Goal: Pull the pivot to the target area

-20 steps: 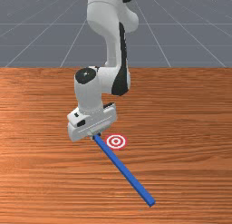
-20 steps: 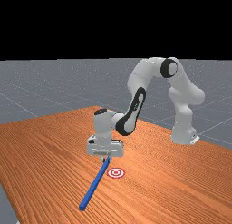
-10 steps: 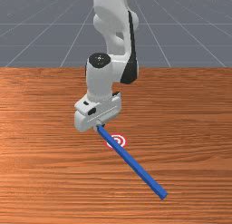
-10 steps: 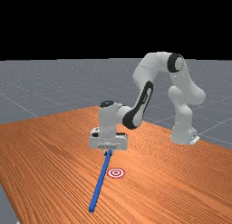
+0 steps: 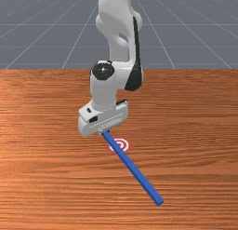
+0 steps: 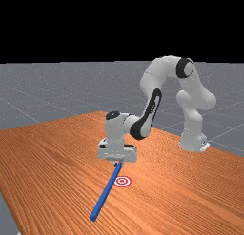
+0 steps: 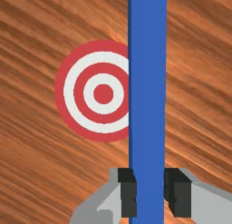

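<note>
In the front view my gripper is at the upper-left end of a long blue bar, which slants down to the right. The red-and-white target is partly covered by the bar there. The far view has the blue bar sloping down and left from the hand, past the left edge of the target. Seen from the wrist, the gripper has both fingers against the sides of the blue bar, which overlaps one edge of the target. Whether the bar touches the table is unclear.
Wood grain of the table surrounds the bar and target. The arm reaches in from its base at the far view's right, and the table's edge runs along the far view's lower left.
Over the second, my hand and the held bar have shifted toward the front view's right and up. In the latest half second the bar's free end swung slightly back left and the hand sank a little.
</note>
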Motion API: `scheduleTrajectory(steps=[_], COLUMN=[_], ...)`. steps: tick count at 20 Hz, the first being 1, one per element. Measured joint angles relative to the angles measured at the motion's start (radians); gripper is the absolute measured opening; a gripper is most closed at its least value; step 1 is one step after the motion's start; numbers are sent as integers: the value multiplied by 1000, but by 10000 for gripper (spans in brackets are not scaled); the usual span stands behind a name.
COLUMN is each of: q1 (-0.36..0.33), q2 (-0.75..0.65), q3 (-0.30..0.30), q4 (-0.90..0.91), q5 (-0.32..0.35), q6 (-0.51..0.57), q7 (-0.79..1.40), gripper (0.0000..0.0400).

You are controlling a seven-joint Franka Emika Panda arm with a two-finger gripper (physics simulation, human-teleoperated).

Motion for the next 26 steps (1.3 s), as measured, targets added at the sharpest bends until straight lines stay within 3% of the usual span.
scheduleTrajectory(steps=[2, 6, 7, 8, 10, 11, 12, 16, 17, 18, 19, 20, 21, 22, 23, 24, 25, 26], q1=[-1, -1, -82, -117, -136, -117, 50, 57, -123, -101, -121, -31, -31, 126, -1, 188, 28, 21], q2=[34, 19, -5, -14, 12, 14, 22, 26, 15, 4, -3, 33, 66, -11, -40, -13, -60, -75], q3=[2, 3, 81, 111, 127, 107, -56, -61, 117, 96, 113, 23, 20, -128, -4, -184, -29, -23], q4=[28, -48, -99, -117, -103, -106, -113, -109, -107, -131, -144, -51, 16, -196, -220, -225, -263, -292], q5=[1, 4, 96, 135, 143, 118, -40, -46, 123, 101, 119, 23, 16, -109, 74, -151, 85, 67], q6=[-17, 74, 122, 115, 134, 162, 198, 232, 199, 222, 222, 38, -87, 231, 247, 231, 266, 283], q7=[0, -1, -114, -162, -177, -146, 63, 64, -152, -125, -149, -35, -33, 143, 94, 219, 177, 130], gripper=[95, 94, 95, 95, 101, 100, 98, 95, 100, 97, 98, 98, 102, 101, 101, 104, 104, 99])
